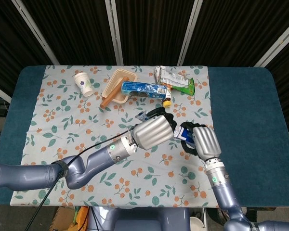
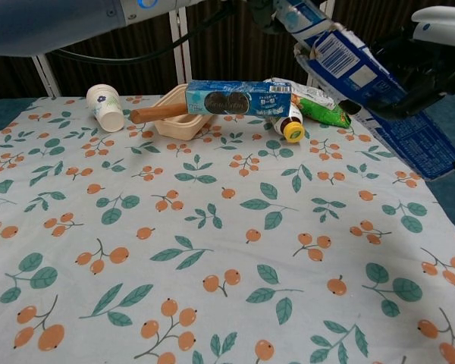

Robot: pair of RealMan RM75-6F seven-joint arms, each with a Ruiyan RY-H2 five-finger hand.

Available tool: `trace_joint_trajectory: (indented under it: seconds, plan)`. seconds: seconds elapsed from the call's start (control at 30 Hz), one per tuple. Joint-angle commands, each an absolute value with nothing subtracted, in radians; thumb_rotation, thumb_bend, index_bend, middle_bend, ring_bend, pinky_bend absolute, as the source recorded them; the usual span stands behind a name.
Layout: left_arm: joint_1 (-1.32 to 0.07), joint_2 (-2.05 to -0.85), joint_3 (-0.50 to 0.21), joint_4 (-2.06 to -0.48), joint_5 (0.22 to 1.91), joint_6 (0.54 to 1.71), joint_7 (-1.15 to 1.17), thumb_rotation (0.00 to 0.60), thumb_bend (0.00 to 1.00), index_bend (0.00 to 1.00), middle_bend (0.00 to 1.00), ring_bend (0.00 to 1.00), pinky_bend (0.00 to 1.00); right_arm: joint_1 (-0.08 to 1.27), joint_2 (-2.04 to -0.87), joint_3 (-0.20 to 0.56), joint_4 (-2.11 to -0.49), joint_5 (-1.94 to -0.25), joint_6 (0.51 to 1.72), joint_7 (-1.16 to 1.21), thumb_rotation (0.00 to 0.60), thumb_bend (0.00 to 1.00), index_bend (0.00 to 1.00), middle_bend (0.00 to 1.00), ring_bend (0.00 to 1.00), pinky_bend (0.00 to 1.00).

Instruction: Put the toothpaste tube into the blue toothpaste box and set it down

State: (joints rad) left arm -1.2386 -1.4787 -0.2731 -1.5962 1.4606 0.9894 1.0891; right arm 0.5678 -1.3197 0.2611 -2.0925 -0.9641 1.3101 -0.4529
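My left hand (image 1: 154,132) grips the soft toothpaste tube (image 2: 297,17) by its tail; my right hand (image 1: 204,143) grasps the light, crushable blue toothpaste box (image 2: 356,67) mid-body.

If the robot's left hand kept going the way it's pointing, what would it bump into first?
Probably the blue toothpaste box held by the right hand; the left hand holding the toothpaste tube points at its open end, though depth is unclear.

Looks like a robot lab or data-collection booth, not a home. Black curtain panels on metal frames (image 1: 114,31) back the table (image 1: 241,115), which has blue felt under a leaf-and-berry print cloth (image 1: 62,120) with staged props.
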Motion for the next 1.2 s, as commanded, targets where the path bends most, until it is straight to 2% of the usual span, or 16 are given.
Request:
trace_joint_trajectory:
  seconds: [0.03, 0.1, 0.2, 0.23, 0.33, 0.5, 0.87, 1.03, 1.2]
  plan:
    - [-1.264, -1.495, -0.272, -1.581, 1.498, 0.985, 1.078, 0.600, 0.44, 0.64, 0.63, 0.59, 0.65, 0.559, -1.308, 0.276, -2.112, -0.947, 1.313, -0.423, 0.600, 0.46, 0.42, 0.47, 0.43, 0.40]
    - [-1.278, -1.501, -0.278, -1.576, 1.510, 0.979, 1.076, 0.600, 0.38, 0.57, 0.55, 0.51, 0.56, 0.551, -1.298, 0.287, -2.124, -0.937, 1.316, -0.399, 0.600, 0.46, 0.42, 0.47, 0.43, 0.40]
    - [-1.288, -1.499, -0.290, -1.577, 1.520, 0.983, 1.086, 0.600, 0.18, 0.41, 0.38, 0.35, 0.42, 0.541, -1.278, 0.299, -2.138, -0.930, 1.318, -0.368, 0.600, 0.46, 0.42, 0.47, 0.43, 0.40]
    - [-1.289, -1.499, -0.297, -1.579, 1.520, 0.989, 1.094, 0.600, 0.12, 0.37, 0.33, 0.30, 0.40, 0.537, -1.270, 0.305, -2.140, -0.931, 1.320, -0.356, 0.600, 0.46, 0.42, 0.47, 0.43, 0.40]
    - [-1.292, -1.505, -0.318, -1.582, 1.520, 1.013, 1.106, 0.600, 0.03, 0.29, 0.25, 0.23, 0.36, 0.528, -1.259, 0.318, -2.143, -0.931, 1.326, -0.322, 0.600, 0.46, 0.42, 0.47, 0.43, 0.41]
    - [-1.294, -1.518, -0.359, -1.588, 1.530, 1.070, 1.112, 0.600, 0.01, 0.23, 0.22, 0.21, 0.35, 0.507, -1.255, 0.333, -2.144, -0.924, 1.334, -0.251, 0.600, 0.46, 0.42, 0.47, 0.43, 0.42]
    - [-1.298, -1.510, -0.429, -1.637, 1.521, 1.134, 1.070, 0.600, 0.01, 0.23, 0.22, 0.21, 0.35, 0.473, -1.279, 0.348, -2.124, -0.946, 1.359, -0.134, 0.600, 0.46, 0.42, 0.47, 0.43, 0.42]
    - [-1.248, -1.463, -0.408, -1.705, 1.544, 1.180, 1.036, 0.600, 0.01, 0.23, 0.22, 0.21, 0.35, 0.453, -1.284, 0.361, -2.110, -0.955, 1.377, -0.079, 0.600, 0.46, 0.42, 0.47, 0.43, 0.42]
    - [-1.144, -1.387, -0.351, -1.789, 1.565, 1.250, 0.990, 0.600, 0.01, 0.23, 0.22, 0.21, 0.35, 0.428, -1.283, 0.377, -2.103, -0.942, 1.380, -0.002, 0.600, 0.47, 0.42, 0.47, 0.43, 0.42]
